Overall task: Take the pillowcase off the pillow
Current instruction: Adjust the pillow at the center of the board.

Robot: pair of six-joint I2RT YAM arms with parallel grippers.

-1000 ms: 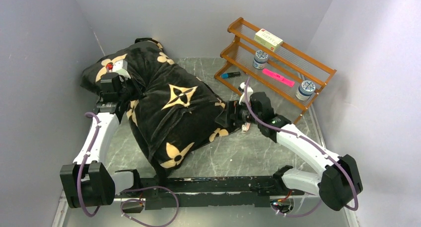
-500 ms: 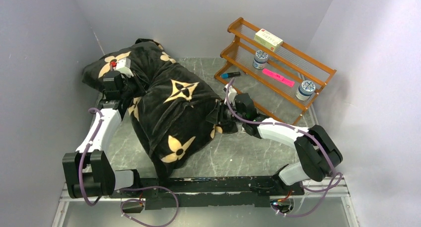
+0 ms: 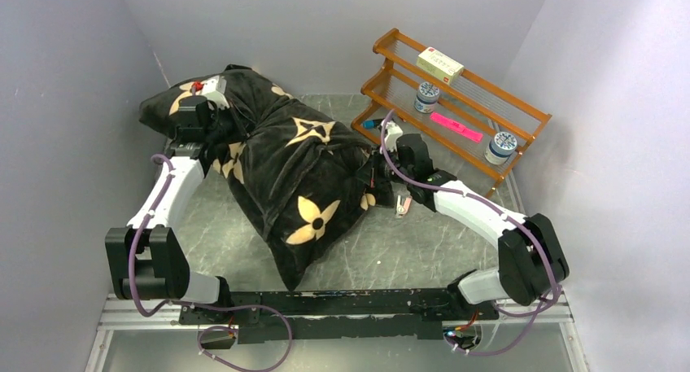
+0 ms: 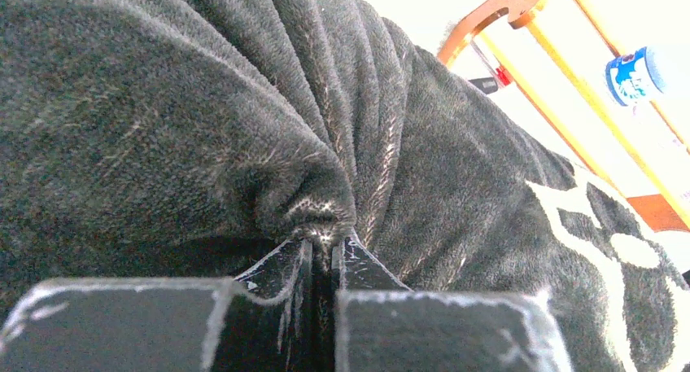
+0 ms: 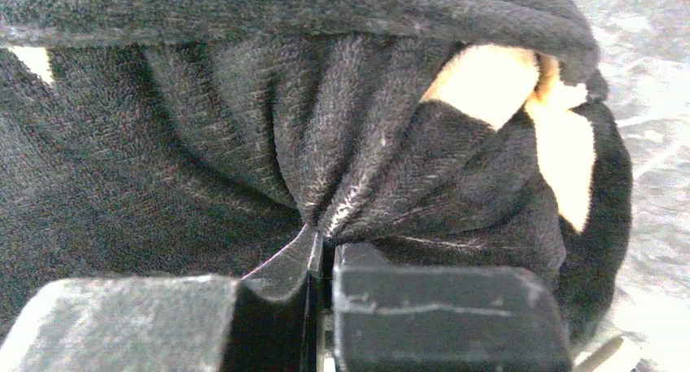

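Observation:
The black plush pillowcase [image 3: 285,177] with tan flower motifs lies across the table, bulging all over; the pillow inside it is hidden. My left gripper [image 3: 213,126] is shut on a bunched fold of the pillowcase [image 4: 325,144] on its upper left part, well in from the left end; folds radiate from the jaws [image 4: 325,243]. My right gripper [image 3: 373,177] is shut on a pinch of the pillowcase [image 5: 366,144] at its right edge, fabric gathered at the closed tips [image 5: 323,240]. A tan motif [image 5: 561,144] shows beside that pinch.
A wooden two-tier rack [image 3: 456,103] stands at the back right, holding a box [image 3: 439,64], two jars [image 3: 426,97] and a pink item [image 3: 456,126]. A marker [image 3: 370,123] lies by the rack's left end. Grey walls close in on the left, back and right.
My right gripper has shut on the pillowcase's right edge. The left gripper has pulled its fold toward the back wall, and the covered bundle has shifted and turned with it.

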